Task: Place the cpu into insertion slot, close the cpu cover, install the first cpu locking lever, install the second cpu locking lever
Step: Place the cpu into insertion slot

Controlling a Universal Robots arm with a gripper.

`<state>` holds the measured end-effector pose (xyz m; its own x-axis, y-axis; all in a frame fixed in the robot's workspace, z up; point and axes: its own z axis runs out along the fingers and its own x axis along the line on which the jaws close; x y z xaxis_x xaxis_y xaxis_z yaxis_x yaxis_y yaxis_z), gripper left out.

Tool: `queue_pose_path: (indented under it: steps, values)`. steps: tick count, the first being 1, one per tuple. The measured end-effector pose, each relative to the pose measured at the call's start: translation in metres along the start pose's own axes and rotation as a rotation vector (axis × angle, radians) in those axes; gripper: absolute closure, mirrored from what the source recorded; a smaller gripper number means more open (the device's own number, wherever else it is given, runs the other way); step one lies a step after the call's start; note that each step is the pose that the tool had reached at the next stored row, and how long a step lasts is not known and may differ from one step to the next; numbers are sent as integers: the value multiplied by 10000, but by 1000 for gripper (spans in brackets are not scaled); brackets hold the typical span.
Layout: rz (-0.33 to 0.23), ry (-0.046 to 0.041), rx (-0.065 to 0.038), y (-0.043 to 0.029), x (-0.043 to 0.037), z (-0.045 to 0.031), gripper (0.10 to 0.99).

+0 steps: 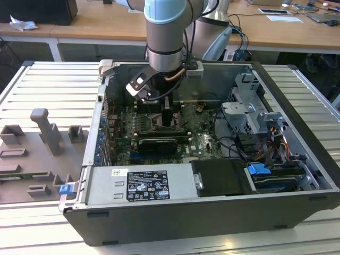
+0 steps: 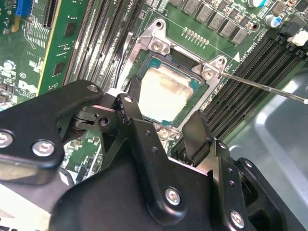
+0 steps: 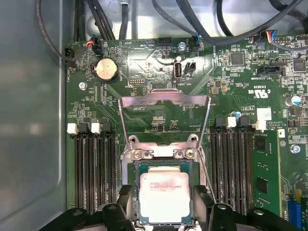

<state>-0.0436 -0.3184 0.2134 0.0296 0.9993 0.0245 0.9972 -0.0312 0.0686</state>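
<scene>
The cpu (image 3: 163, 192) (image 2: 166, 91), a pale silver square chip, lies in the insertion slot (image 3: 163, 153) (image 2: 156, 43). My gripper (image 3: 163, 204) (image 2: 162, 113) (image 1: 167, 119) hangs low over it, open, one black finger (image 3: 126, 197) on each side of the chip with a thin gap to its edges. The cpu cover (image 3: 163, 97), a silvery frame with a large window, stands swung up beyond the socket. Two thin wire levers (image 3: 208, 125) (image 2: 260, 86) are raised along the cover's sides.
Black memory slots (image 3: 94, 168) (image 3: 231, 168) flank the socket closely. A coin cell (image 3: 106, 70) and cable bundles (image 3: 192, 19) lie beyond the cover. The case holds a power supply (image 1: 143, 186) and a drive cage (image 1: 249, 111). Grey fixture blocks (image 1: 48, 133) stand at the exterior view's left.
</scene>
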Motion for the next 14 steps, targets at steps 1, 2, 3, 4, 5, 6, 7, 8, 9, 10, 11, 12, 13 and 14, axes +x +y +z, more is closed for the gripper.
queue_pose_path:
  steps: [1, 2, 3, 4, 5, 6, 7, 8, 9, 10, 11, 12, 13, 14]
  values:
    - [0, 0, 0, 0, 0, -5, 486]
    - [0, 3, -2, 1, -1, -7, 486]
    - [0, 0, 0, 1, -1, -11, 616]
    - [0, 0, 0, 1, -1, -14, 616]
    - [0, 0, 0, 1, -1, -18, 675]
    - [1, 2, -1, 1, -1, -20, 733]
    - [0, 2, -1, 2, -1, -21, 855]
    - [0, 1, 0, 2, -1, -24, 918]
    - [0, 1, 0, 2, -1, -26, 976]
    - [0, 0, 0, 2, -1, -28, 980]
    - [1, 1, -1, 2, -1, -29, 980]
    - [0, 1, 0, 2, -1, -30, 980]
    - [0, 1, 0, 2, -1, -31, 980]
    - [0, 1, -1, 2, -1, -32, 980]
